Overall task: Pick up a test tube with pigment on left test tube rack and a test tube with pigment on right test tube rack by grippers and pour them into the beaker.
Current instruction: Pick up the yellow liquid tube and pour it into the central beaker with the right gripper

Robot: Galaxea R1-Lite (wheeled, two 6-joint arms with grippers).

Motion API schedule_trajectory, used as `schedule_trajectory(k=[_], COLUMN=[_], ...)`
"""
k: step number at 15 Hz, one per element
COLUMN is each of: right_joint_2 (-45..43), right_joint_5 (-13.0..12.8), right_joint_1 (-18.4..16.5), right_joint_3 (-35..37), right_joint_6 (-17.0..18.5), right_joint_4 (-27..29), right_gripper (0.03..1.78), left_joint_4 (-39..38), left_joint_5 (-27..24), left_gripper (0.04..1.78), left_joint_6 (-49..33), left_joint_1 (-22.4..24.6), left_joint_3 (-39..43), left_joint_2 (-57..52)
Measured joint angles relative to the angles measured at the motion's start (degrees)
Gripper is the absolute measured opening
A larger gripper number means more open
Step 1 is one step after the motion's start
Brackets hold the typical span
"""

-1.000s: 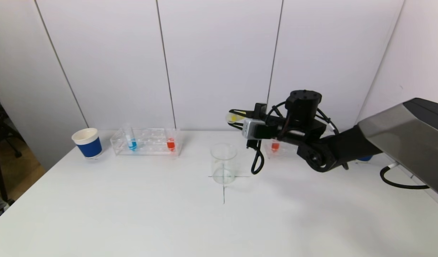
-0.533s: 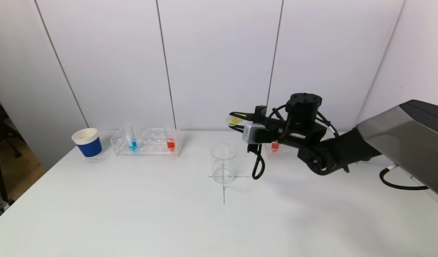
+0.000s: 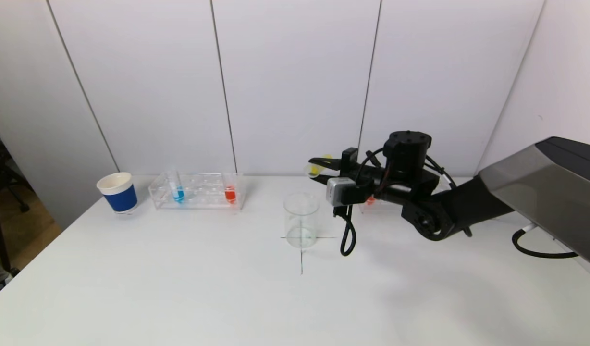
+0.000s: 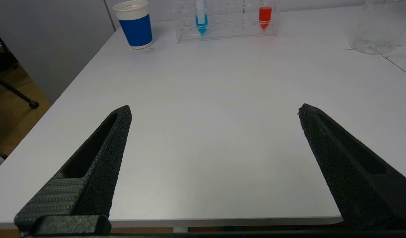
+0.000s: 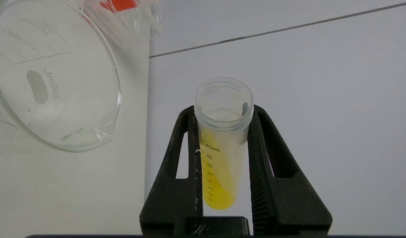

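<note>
My right gripper (image 3: 319, 166) is shut on a test tube of yellow pigment (image 5: 221, 145), held tilted on its side just above and behind the glass beaker (image 3: 301, 219); the tube's open mouth points towards the beaker (image 5: 54, 82). The left rack (image 3: 198, 191) holds a blue tube (image 3: 178, 193) and a red tube (image 3: 230, 193). The right rack (image 3: 372, 201) is mostly hidden behind my arm, a red tube showing in it. My left gripper (image 4: 214, 114) is open and empty over the table's near left edge, out of the head view.
A blue-and-white paper cup (image 3: 117, 192) stands left of the left rack. A black cross is marked on the white table under the beaker. A black cable loop (image 3: 347, 235) hangs from my right wrist beside the beaker.
My right gripper with the yellow tube has sunk a little, closer to the beaker's rim. The rest is unchanged.
</note>
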Motion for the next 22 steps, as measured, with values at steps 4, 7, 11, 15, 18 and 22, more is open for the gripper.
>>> schedule_trajectory(k=[4,7,11,15,18,22], right_joint_2=[-0.11,-0.15,-0.26,-0.48,-0.63,-0.69], right_joint_5=[-0.2,-0.2,-0.29,-0.51,-0.94,-1.01], right_joint_1=[0.09,0.2,0.59,0.74,0.8,0.8], right_joint_3=[0.0,0.0,0.0,0.09,0.9,0.85], right_joint_6=[-2.86,-5.46,-8.36,-10.86,-11.93,-14.79], right_joint_4=[0.27,0.33,0.57,1.29,1.27,2.93], right_gripper=[0.46,0.46,0.46,0.46,0.46,0.46], left_joint_4=[0.0,0.0,0.0,0.0,0.0,0.0], left_joint_5=[0.0,0.0,0.0,0.0,0.0,0.02], left_gripper=[1.76,1.76,1.76,1.76,1.76,1.76], left_joint_6=[0.0,0.0,0.0,0.02,0.0,0.0], left_joint_1=[0.0,0.0,0.0,0.0,0.0,0.0], left_joint_3=[0.0,0.0,0.0,0.0,0.0,0.0], left_joint_2=[0.0,0.0,0.0,0.0,0.0,0.0])
